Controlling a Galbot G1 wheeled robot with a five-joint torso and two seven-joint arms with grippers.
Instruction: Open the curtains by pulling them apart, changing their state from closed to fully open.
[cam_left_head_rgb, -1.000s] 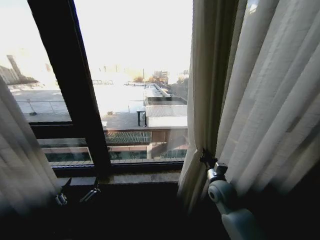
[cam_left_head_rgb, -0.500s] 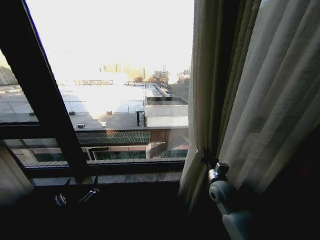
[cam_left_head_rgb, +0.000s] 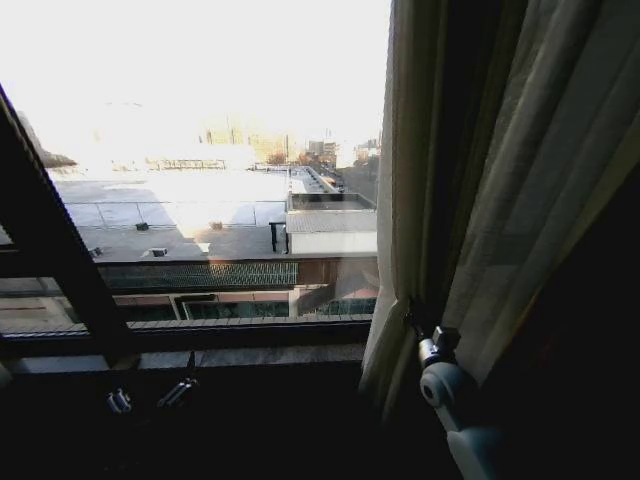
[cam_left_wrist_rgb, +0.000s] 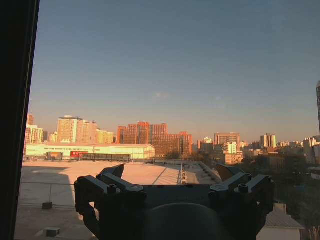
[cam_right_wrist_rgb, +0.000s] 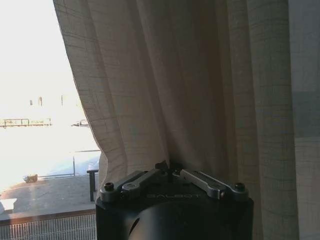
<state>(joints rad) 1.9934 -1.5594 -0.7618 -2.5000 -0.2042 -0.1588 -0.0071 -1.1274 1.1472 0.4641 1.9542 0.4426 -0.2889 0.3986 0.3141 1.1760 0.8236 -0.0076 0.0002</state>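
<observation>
While the right arm works at the fabric, the scene reads like this:

Curtains: the sheer white curtains (cam_left_head_rgb: 520, 190) hang bunched from 12 to 4 o'clock in the head view, their inner edge falling just right of centre; the glass from 9 to 12 o'clock stands uncovered.

Right gripper: the right gripper (cam_left_head_rgb: 418, 322) sits at about 5 o'clock in the head view, at the inner edge of the gathered folds. In the right wrist view (cam_right_wrist_rgb: 169, 167) its fingers are drawn together to a narrow point, pinching a pleat of the curtain.

Left gripper: the left gripper (cam_left_head_rgb: 150, 392) rests low at 7 o'clock by the window sill (cam_left_head_rgb: 250, 355); the left wrist view (cam_left_wrist_rgb: 172, 175) shows its fingers spread wide, holding nothing, facing bare glass.

Handling: judged light, limp and loosely woven, so it should slide along easily but slip out of a shallow pinch.

Where to hold: best several folds together near the leading edge, not a single thin layer.
</observation>
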